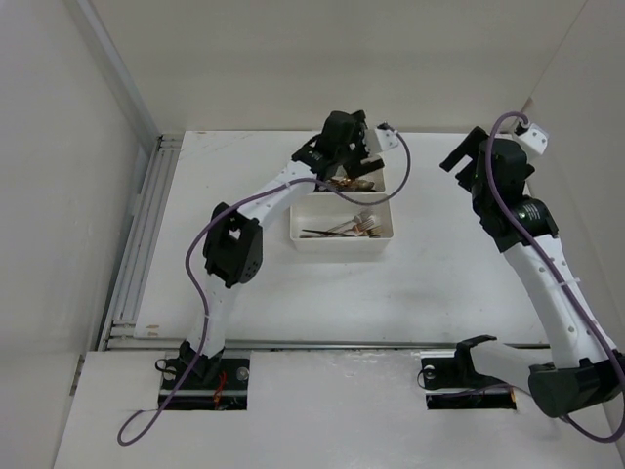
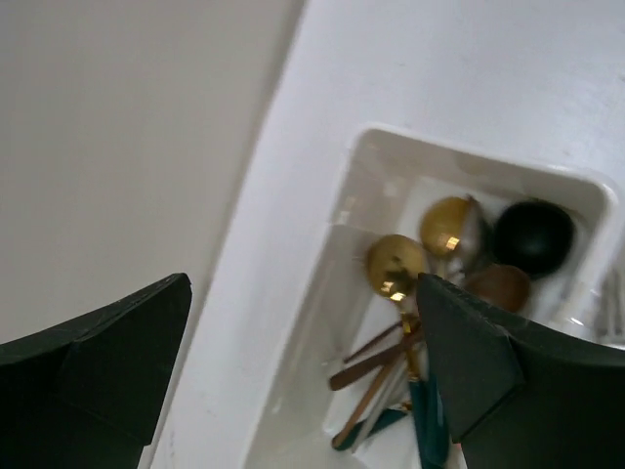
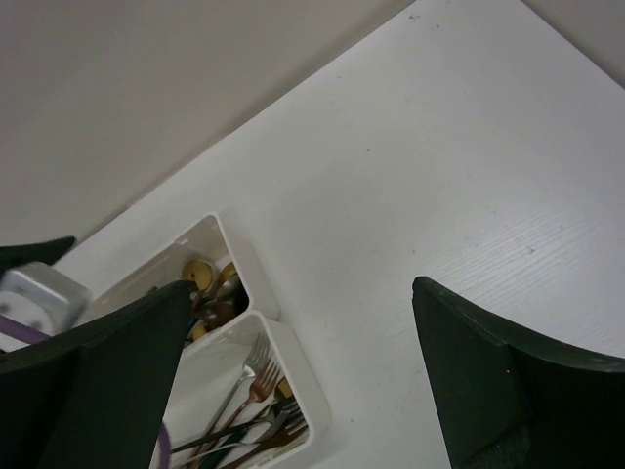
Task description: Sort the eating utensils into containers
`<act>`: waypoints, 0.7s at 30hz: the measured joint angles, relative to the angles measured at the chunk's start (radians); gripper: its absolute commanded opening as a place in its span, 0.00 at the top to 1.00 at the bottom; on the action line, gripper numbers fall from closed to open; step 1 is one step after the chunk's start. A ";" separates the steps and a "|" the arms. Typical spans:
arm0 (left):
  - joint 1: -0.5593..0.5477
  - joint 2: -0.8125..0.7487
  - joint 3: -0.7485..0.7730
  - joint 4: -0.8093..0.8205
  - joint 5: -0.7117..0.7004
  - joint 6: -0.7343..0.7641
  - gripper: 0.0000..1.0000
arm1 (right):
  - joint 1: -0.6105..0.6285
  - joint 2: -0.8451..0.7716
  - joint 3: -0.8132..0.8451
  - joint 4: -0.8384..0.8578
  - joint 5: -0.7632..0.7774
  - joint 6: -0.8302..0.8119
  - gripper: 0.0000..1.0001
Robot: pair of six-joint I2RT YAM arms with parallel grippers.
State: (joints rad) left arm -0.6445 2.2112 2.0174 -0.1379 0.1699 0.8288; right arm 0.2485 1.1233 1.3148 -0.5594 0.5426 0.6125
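The left claw (image 2: pixel 303 293) looms nearest, fingers spread wide and empty, above the far bin (image 2: pixel 469 161). The spoons (image 2: pixel 395 266) lie below it, their handles cut off by the right finger. Overhead, the claw hides most of that bin. The near bin (image 1: pixel 342 244) holds tangled forks (image 1: pixel 359 225), too small to count. The right claw (image 3: pixel 301 285), also agape and empty, hangs well to the right over the tabletop (image 3: pixel 439 147).

Top view: fixed, high behind the arm bases (image 1: pixel 200 376), facing down over the whole table (image 1: pixel 439 293).
Left wrist view: close above the far bin (image 2: pixel 469 156), facing down into it.
Right wrist view: higher, at right, facing left toward both bins.
Shared: far bin in all three views; near bin (image 3: pixel 303 376) in the top and right wrist views.
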 measured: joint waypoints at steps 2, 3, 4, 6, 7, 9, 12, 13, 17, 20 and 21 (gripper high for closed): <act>0.003 0.000 0.046 0.039 -0.080 -0.043 0.00 | -0.004 0.008 0.000 0.007 0.000 -0.016 0.01; 0.006 0.000 0.063 0.068 -0.133 -0.068 0.00 | -0.010 0.011 0.001 0.013 -0.002 -0.023 0.01; 0.010 -0.003 0.074 0.097 -0.181 -0.093 0.00 | -0.019 0.016 0.002 0.022 -0.003 -0.032 0.01; 0.021 -0.016 0.080 0.156 -0.309 -0.155 0.00 | -0.047 0.034 0.013 0.035 -0.012 -0.054 0.01; 0.032 -0.025 0.080 0.173 -0.368 -0.180 0.00 | -0.051 0.040 0.015 0.040 -0.014 -0.060 0.01; 0.064 -0.044 0.082 0.190 -0.482 -0.230 0.00 | -0.074 0.064 0.028 0.050 -0.029 -0.087 0.01; 0.134 -0.070 0.103 0.176 -0.628 -0.288 0.00 | -0.092 0.106 0.046 0.051 -0.042 -0.119 0.01; 0.166 -0.081 0.114 0.157 -0.677 -0.316 0.00 | -0.095 0.119 0.051 0.050 -0.042 -0.127 0.01; 0.287 -0.140 0.150 0.027 -0.779 -0.451 0.00 | -0.097 0.151 0.054 0.051 -0.035 -0.147 0.01; 0.396 -0.214 0.152 -0.137 -0.769 -0.600 0.00 | -0.097 0.159 0.054 0.056 -0.011 -0.153 0.01; 0.431 -0.236 0.152 -0.183 -0.753 -0.647 0.00 | -0.097 0.160 0.054 0.061 -0.002 -0.153 0.01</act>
State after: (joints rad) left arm -0.2138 1.9751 2.1693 -0.3214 -0.5827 0.1818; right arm 0.1516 1.2835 1.3685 -0.4988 0.5404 0.4595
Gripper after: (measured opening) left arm 0.997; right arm 0.993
